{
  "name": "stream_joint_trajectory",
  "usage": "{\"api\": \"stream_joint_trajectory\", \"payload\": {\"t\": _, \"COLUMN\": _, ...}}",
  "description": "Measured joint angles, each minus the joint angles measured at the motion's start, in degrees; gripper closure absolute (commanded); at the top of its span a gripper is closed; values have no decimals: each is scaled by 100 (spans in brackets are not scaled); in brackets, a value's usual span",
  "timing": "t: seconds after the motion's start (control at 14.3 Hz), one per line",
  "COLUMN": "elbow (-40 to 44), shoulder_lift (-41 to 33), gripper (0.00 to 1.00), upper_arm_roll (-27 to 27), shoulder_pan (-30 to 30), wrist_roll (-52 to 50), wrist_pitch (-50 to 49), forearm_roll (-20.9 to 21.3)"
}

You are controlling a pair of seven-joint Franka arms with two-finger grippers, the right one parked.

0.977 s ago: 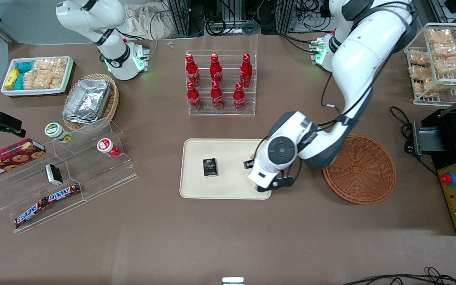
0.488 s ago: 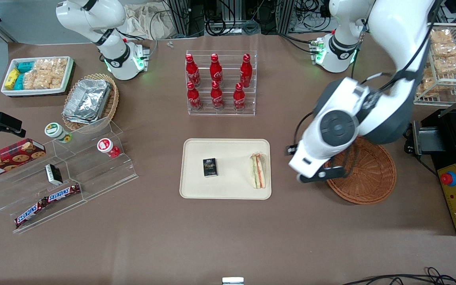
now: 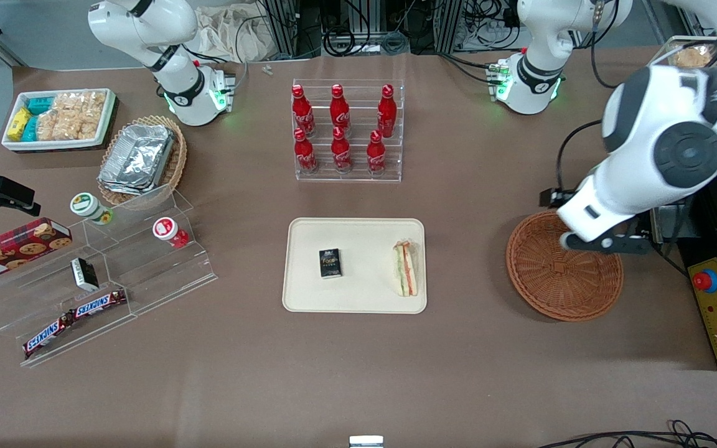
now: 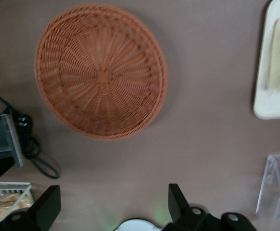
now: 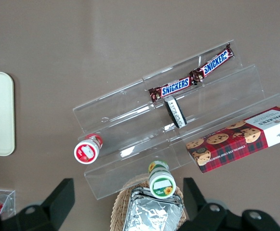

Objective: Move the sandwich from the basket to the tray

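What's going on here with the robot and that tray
The left arm has nothing in its tool, whose fingers are open and empty above the round wicker basket. The basket holds nothing. The sandwich lies on the cream tray, at the edge nearest the basket, with a small dark box also on the tray. From how things lie, the move from basket to tray looks done.

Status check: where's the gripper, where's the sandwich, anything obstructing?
Gripper open, holding nothing, above the basket. Sandwich on the tray, beside a small dark box. Nothing in the way.
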Motion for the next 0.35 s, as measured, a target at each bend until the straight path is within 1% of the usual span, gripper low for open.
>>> {"api": "stream_joint_trajectory", "payload": {"t": 0.14, "elbow": -140, "shoulder_lift": -166, "gripper": 0, "upper_arm_roll": 170, "shoulder_pan": 67, "wrist_roll": 432, "wrist_pitch": 3, "forearm_roll": -5}}
{"api": "stream_joint_trajectory", "payload": {"t": 0.35, "elbow": -41, "shoulder_lift": -164, "gripper": 0, "upper_arm_roll": 204, "shoulder_pan": 368, "wrist_roll": 1198, "wrist_pitch": -54, "forearm_roll": -5}}
